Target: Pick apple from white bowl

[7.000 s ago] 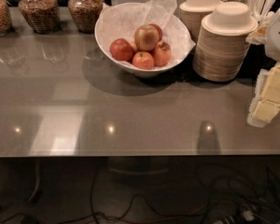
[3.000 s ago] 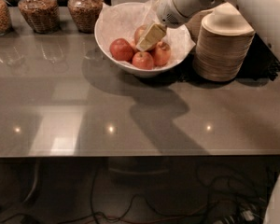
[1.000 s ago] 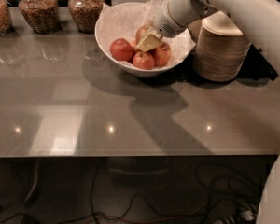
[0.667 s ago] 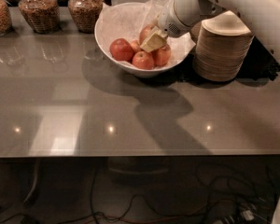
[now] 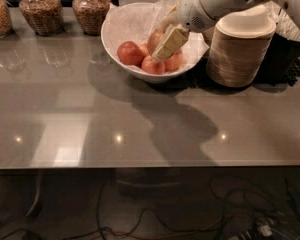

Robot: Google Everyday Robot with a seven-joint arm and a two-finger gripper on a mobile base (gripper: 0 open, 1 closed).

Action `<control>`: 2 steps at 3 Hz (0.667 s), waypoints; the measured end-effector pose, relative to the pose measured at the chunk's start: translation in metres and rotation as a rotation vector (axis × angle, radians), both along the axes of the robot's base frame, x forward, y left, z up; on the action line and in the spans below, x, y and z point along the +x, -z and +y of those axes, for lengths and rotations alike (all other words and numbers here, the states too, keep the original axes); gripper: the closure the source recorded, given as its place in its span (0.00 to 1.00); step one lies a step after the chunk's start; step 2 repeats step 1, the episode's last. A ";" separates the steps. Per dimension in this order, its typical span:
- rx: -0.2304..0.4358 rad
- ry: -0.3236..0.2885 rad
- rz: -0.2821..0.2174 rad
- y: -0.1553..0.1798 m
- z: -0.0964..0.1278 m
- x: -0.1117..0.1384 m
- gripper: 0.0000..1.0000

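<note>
Camera view shows gripper (image 5: 166,45) among apples (image 5: 130,53) in white bowl (image 5: 135,72).

The arm (image 5: 217,1) is smooth, glossy white with a rounded wrist housing; its blocky, cream-yellow pincer (image 5: 166,44) sits over the white bowl (image 5: 115,21).
</note>
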State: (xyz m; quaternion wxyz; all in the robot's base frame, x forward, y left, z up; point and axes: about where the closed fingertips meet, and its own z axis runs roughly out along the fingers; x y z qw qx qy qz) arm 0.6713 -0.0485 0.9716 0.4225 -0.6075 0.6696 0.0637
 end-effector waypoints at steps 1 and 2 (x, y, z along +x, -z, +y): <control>0.013 -0.043 -0.010 -0.014 -0.014 -0.027 1.00; 0.013 -0.043 -0.010 -0.014 -0.014 -0.027 1.00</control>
